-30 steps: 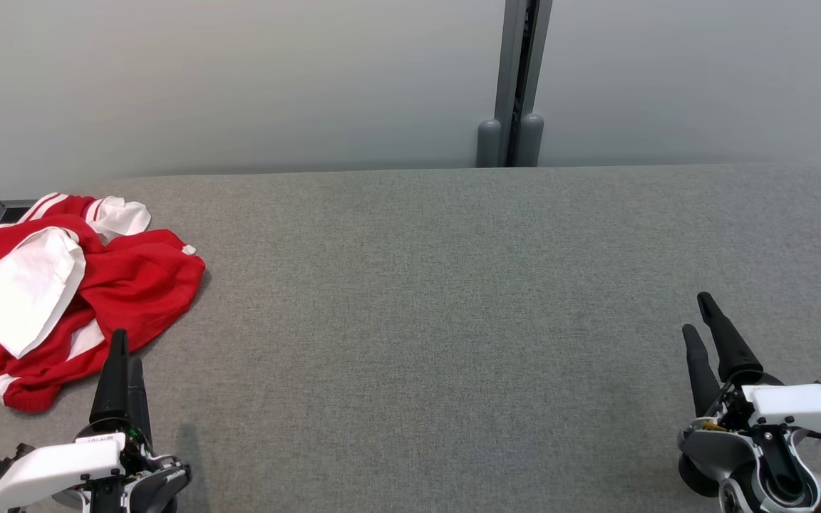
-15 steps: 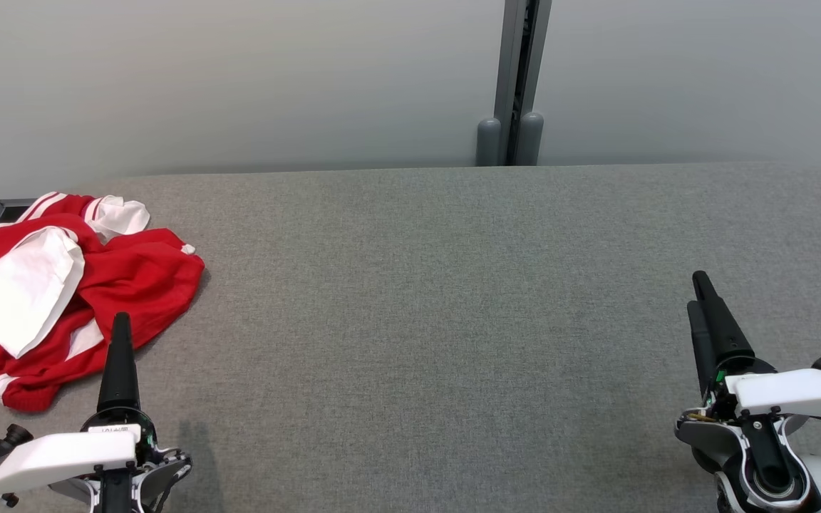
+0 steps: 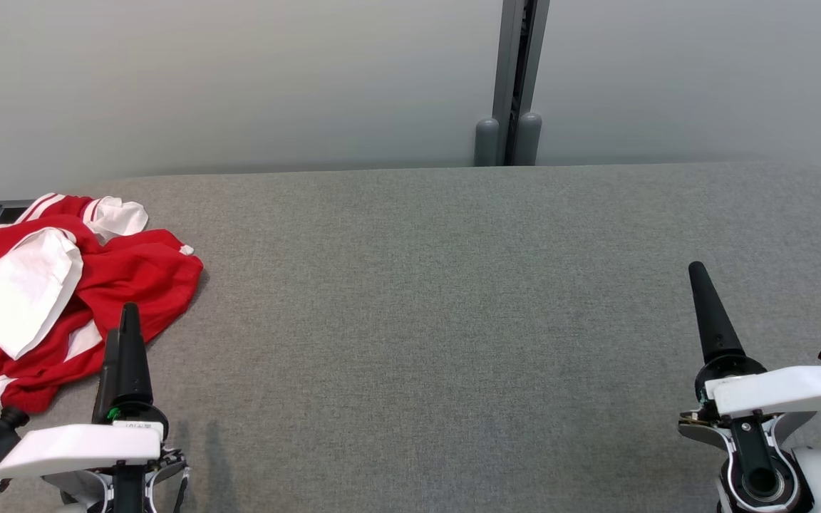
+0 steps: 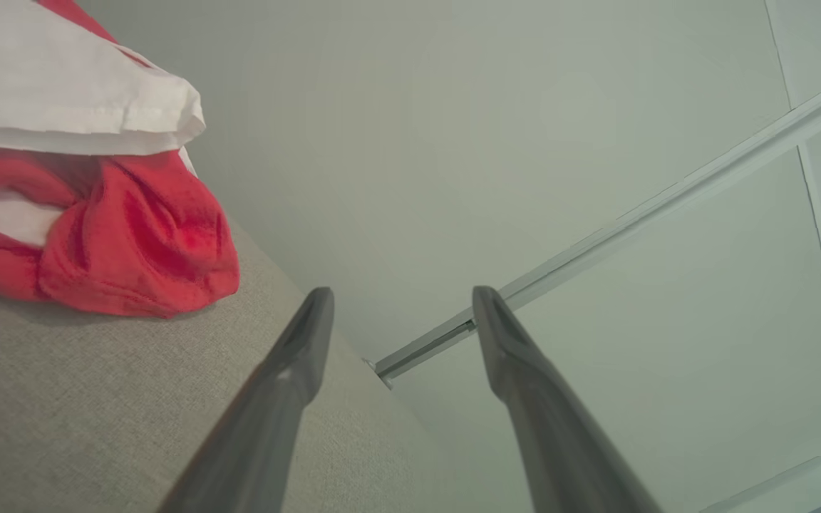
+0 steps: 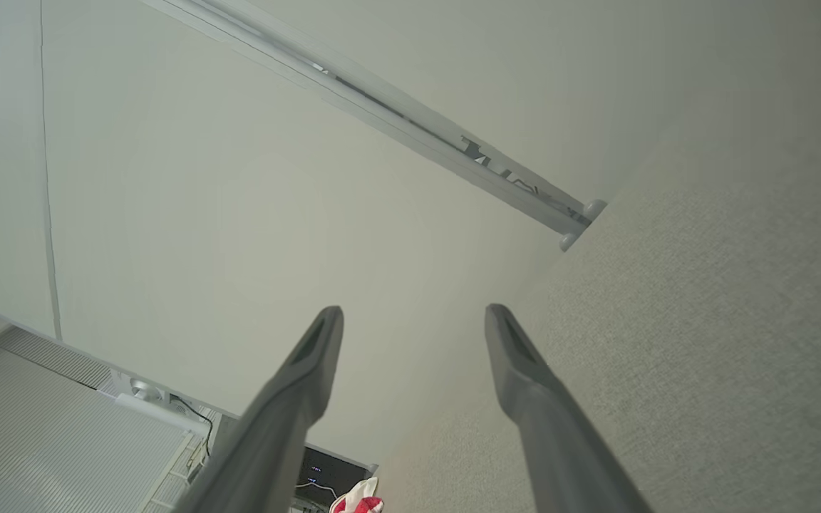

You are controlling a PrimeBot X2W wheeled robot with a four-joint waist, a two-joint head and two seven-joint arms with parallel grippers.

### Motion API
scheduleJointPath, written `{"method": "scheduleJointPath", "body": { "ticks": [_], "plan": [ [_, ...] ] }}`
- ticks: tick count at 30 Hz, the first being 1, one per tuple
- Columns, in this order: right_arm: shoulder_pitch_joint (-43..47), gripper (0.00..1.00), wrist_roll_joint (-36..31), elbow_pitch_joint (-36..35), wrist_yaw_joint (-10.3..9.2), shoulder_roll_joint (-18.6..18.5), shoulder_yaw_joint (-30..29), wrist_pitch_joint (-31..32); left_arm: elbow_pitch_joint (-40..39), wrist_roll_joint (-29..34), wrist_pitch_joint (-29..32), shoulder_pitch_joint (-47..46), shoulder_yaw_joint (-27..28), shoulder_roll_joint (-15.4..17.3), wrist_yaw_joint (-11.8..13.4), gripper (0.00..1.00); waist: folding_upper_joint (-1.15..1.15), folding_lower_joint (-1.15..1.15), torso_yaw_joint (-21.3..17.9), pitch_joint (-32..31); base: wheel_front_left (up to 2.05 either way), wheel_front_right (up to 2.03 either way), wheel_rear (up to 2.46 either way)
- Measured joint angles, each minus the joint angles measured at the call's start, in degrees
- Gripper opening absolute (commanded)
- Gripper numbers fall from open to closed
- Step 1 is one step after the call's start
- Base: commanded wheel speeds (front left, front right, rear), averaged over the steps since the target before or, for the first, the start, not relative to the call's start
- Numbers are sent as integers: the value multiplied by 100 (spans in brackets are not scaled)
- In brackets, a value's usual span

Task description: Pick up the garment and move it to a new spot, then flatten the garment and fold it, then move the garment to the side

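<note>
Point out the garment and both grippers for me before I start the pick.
garment [image 3: 132,274]: head view, red fabric near its right edge.
left gripper [image 4: 403,292]: left wrist view, midway between its open fingertips.
right gripper [image 5: 414,310]: right wrist view, midway between its open fingertips.

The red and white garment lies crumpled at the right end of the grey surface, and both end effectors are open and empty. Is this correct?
No: the head view shows the garment at the left end of the grey surface. The left end effector and right end effector are indeed open and empty.
</note>
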Motion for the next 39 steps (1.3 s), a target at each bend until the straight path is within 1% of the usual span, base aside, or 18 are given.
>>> {"method": "scheduleJointPath", "body": {
  "ticks": [5,13,17,18,25,39],
  "plan": [
    [8,100,-694,-134,0,-3,40,-101,-88,656,-86,1,-64,9,65,100,0,0,1,-5,0,0,0],
    [110,100,-1824,-298,0,-14,93,-264,-186,1723,-212,12,-220,16,289,100,0,0,-2,-10,0,0,0],
    [119,100,-2287,-353,1,-15,107,-338,-180,2127,-268,15,-268,22,344,100,0,0,-9,-16,0,0,0],
    [122,100,-2462,-374,1,-15,120,-359,-177,2309,-297,16,-296,23,365,100,0,0,-12,-19,0,0,0],
    [221,100,-3095,-445,1,-16,177,-482,-125,2941,-388,63,-387,29,439,100,0,0,-24,-28,0,0,0],
    [237,100,-4158,-412,3,-40,242,-699,-113,3974,-565,103,-444,42,608,100,0,0,-35,-28,0,0,0]
  ]
}}
